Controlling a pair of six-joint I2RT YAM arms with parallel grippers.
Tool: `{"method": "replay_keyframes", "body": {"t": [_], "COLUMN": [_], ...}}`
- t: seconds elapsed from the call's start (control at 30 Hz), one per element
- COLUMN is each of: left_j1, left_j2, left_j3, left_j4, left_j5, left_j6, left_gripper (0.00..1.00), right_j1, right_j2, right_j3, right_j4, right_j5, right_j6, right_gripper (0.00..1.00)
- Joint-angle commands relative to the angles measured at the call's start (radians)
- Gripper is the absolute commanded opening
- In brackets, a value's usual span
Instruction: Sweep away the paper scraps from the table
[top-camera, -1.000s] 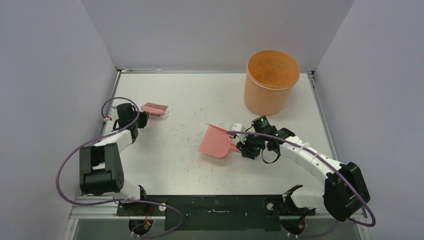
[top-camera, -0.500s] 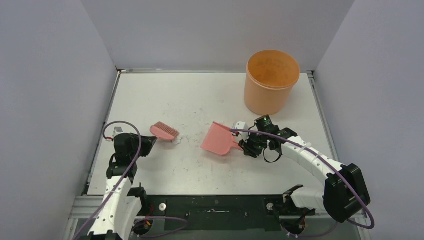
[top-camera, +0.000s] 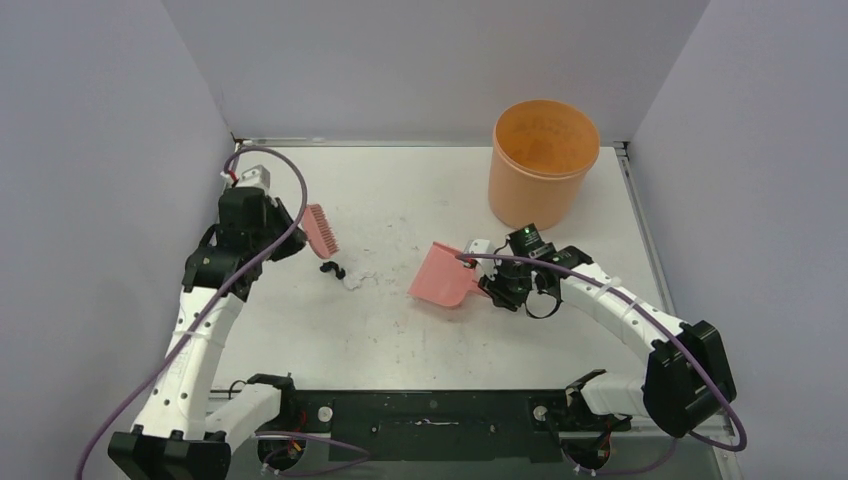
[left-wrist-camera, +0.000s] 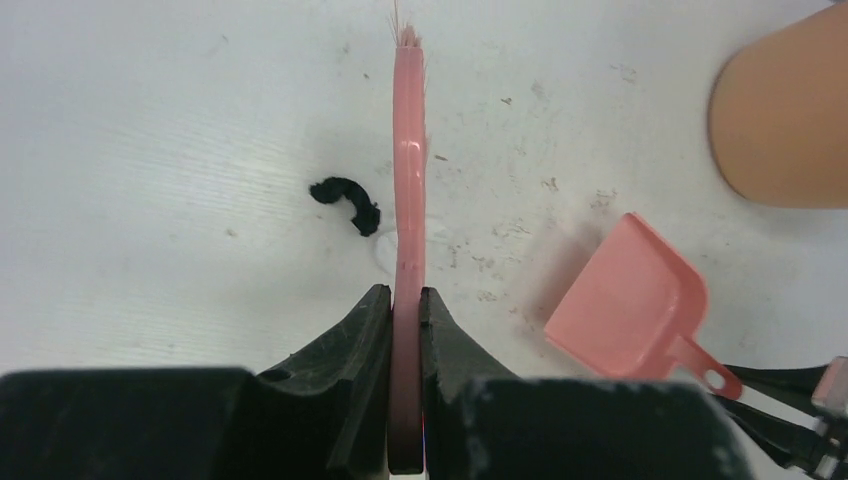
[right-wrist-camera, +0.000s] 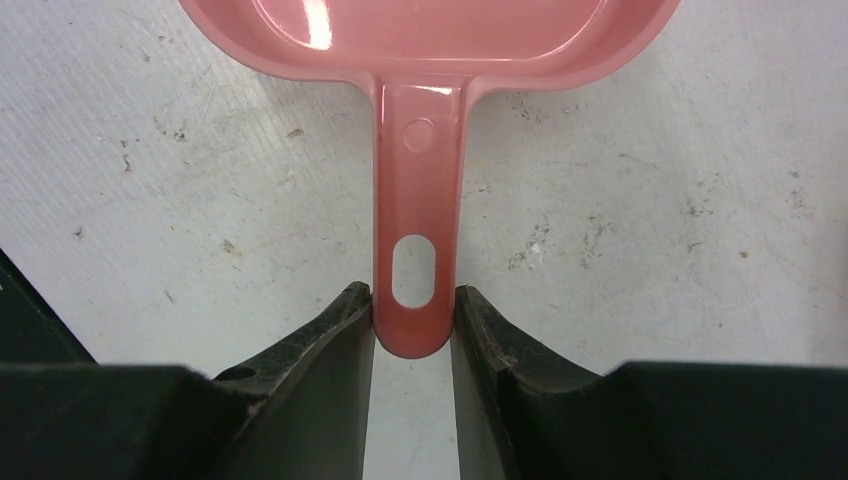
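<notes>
A black paper scrap and a white paper scrap lie together on the white table, left of centre. My left gripper is shut on the handle of the pink hand brush, which is held edge-on in the air just behind the scraps. In the left wrist view the brush partly hides the white scrap. My right gripper is shut on the handle end of the pink dustpan, right of the scraps with its mouth facing them.
An orange bucket stands at the back right, behind the right arm. Grey walls close in the table on the left, back and right. Scuff marks dot the table surface.
The left arm swung the brush toward the near side, then back and up; a black and a white scrap now show beside it. The dustpan shifted slightly right.
</notes>
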Motion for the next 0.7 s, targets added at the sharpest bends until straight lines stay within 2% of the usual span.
{"method": "replay_keyframes", "body": {"t": [0.0, 0.13, 0.33, 0.53, 0.67], "left_j1": [-0.069, -0.132, -0.21, -0.245, -0.265], "left_j2": [0.138, 0.282, 0.413, 0.528, 0.586], "left_j3": [0.222, 0.328, 0.351, 0.366, 0.348], "left_j4": [-0.186, -0.253, -0.25, -0.246, -0.212], "left_j5": [-0.233, -0.416, -0.577, -0.578, -0.497], "left_j6": [0.222, 0.308, 0.373, 0.401, 0.403], "left_gripper": [0.0, 0.0, 0.0, 0.0, 0.0], "right_j1": [0.017, 0.028, 0.038, 0.049, 0.064], "right_j2": [0.053, 0.082, 0.11, 0.144, 0.174], "right_j3": [0.108, 0.145, 0.201, 0.245, 0.252], "right_j4": [-0.127, -0.211, -0.329, -0.389, -0.376], "right_j5": [0.073, 0.128, 0.182, 0.203, 0.206], "right_j6": [-0.036, -0.065, -0.098, -0.108, -0.1], "right_gripper": [0.05, 0.05, 0.05, 0.05, 0.05]}}
